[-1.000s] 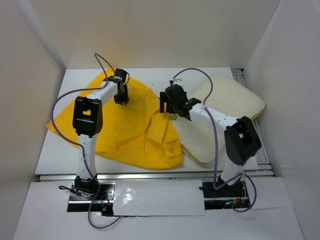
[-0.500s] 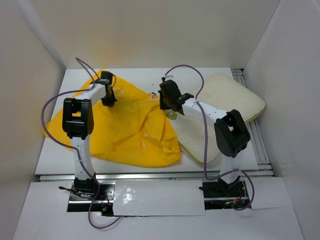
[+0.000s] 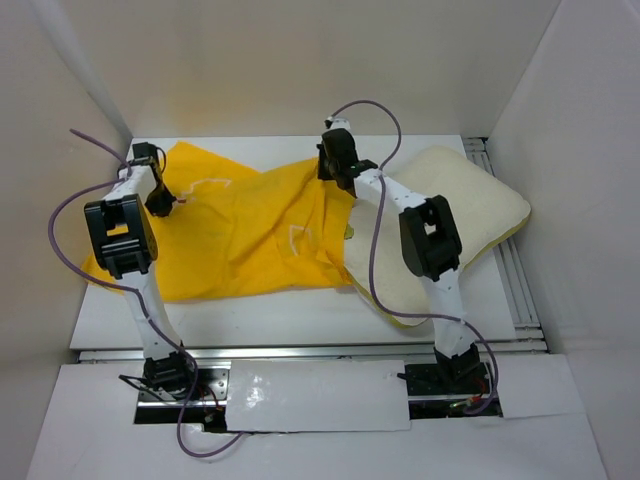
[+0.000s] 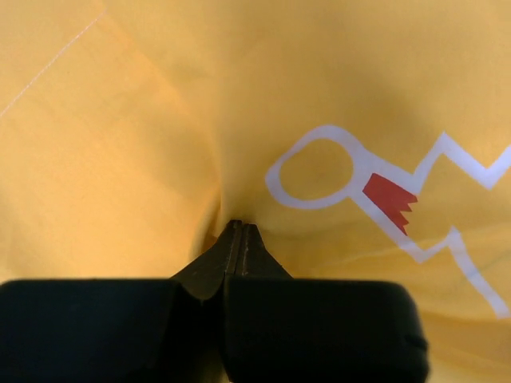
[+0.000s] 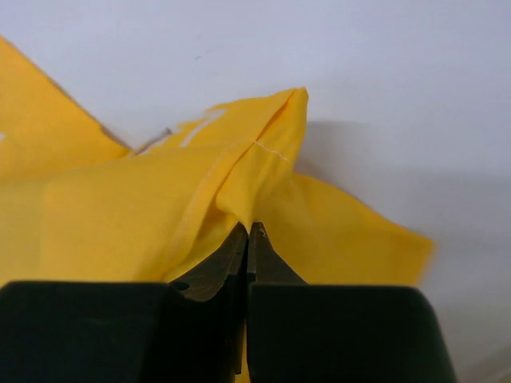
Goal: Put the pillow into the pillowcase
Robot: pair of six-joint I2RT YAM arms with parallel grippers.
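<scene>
The yellow pillowcase [image 3: 250,235] lies stretched across the left and middle of the table, its white cartoon outline [image 4: 319,163] facing up. My left gripper [image 3: 160,203] is shut on the pillowcase's far-left part [image 4: 239,227], with the fabric puckered at the tips. My right gripper [image 3: 343,182] is shut on a folded corner of the pillowcase [image 5: 249,227] at its far-right end. The cream-white pillow [image 3: 470,205] lies flat at the right, its near-left edge under the pillowcase's right edge and the right arm. No gripper touches the pillow.
White walls enclose the table on three sides. A metal rail [image 3: 510,270] runs along the table's right edge beside the pillow. Purple cables [image 3: 375,105] loop above both arms. A bare white table strip [image 3: 250,315] lies in front of the pillowcase.
The right gripper has shut on the pillowcase corner and moved toward the back. The left gripper has pulled leftward with the fabric. The pillowcase's front edge is now farther back.
</scene>
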